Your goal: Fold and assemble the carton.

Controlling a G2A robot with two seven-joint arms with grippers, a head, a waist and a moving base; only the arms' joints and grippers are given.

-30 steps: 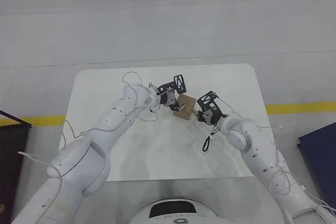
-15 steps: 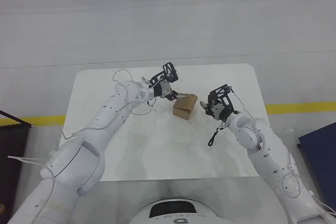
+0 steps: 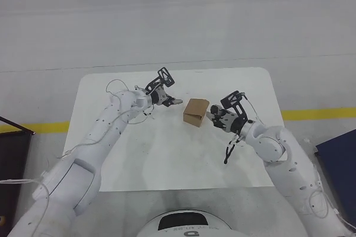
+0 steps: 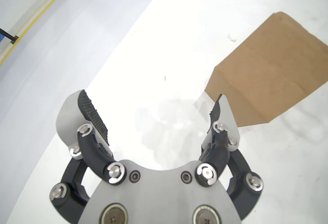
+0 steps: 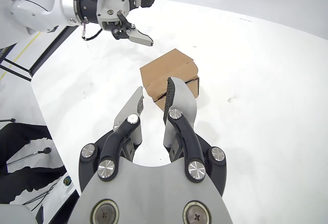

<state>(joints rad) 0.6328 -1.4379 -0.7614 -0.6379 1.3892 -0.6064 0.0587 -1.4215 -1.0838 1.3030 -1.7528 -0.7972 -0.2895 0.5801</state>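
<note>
While it sits between the two grippers, carton [image 3: 196,111] rests on table [image 3: 107,148], nearer far edge, approx mid-width.
L gripper [image 3: 172,89] empty, fingers spread wide, near one side. R gripper [image 3: 221,106] partly spread just beside opposite side, and its finger [image 5: 179,96] hides that edge, so contact unclear. Carton: plain brown cardboard, boxy, flap seams facing R gripper. Table white, smooth, w/ rounded corners.

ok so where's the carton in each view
top view: carton near the middle of the white table.
left wrist view: carton beyond the left gripper, off to one finger's side.
right wrist view: carton just past the right gripper, partly behind one finger.
shared landmark: the white table under it.
</note>
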